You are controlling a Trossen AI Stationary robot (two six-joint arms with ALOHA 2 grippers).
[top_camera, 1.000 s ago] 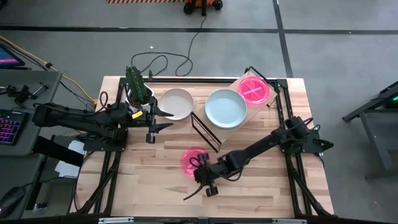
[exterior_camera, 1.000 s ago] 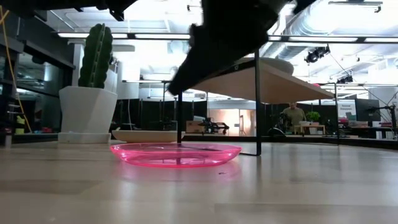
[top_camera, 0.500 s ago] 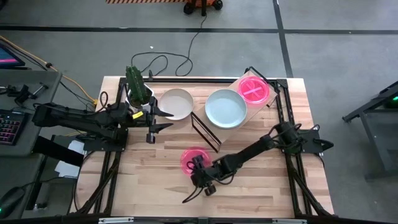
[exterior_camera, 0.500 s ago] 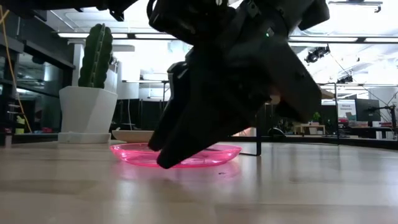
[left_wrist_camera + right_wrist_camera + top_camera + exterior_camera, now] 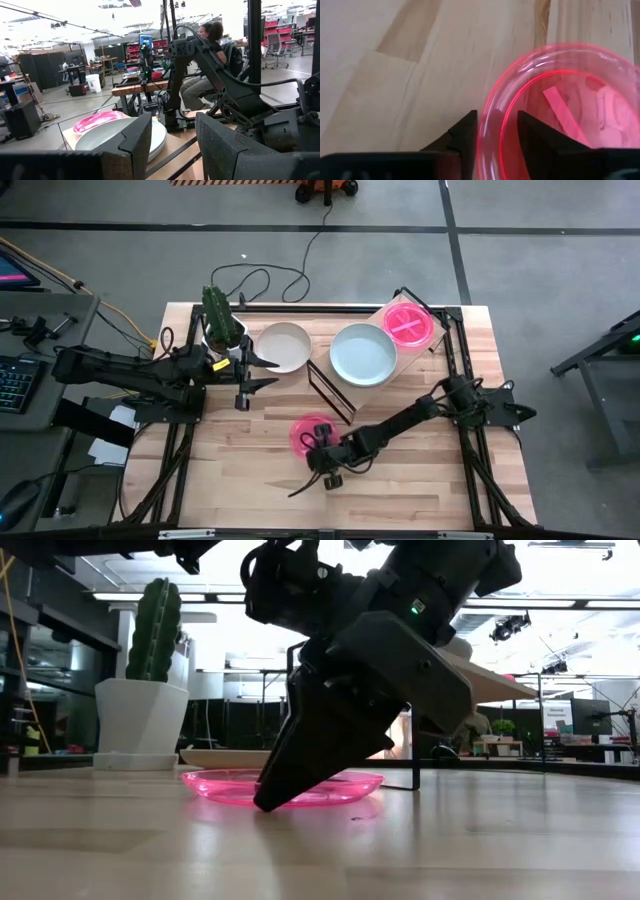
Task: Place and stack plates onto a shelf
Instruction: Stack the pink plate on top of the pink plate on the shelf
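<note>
Right gripper (image 5: 496, 135) fingers straddle pink plate (image 5: 308, 434) rim on table, not clamped. Left gripper (image 5: 258, 372) waits, fingers parted, near cactus pot (image 5: 222, 328).

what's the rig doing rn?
Stacking plates onto the shelf. The right gripper is down at the pink plate on the table, fingers straddling its rim, not yet lifted. A pale plate and another pink plate already sit on the shelf. The left gripper waits beside the cream plate.
</note>
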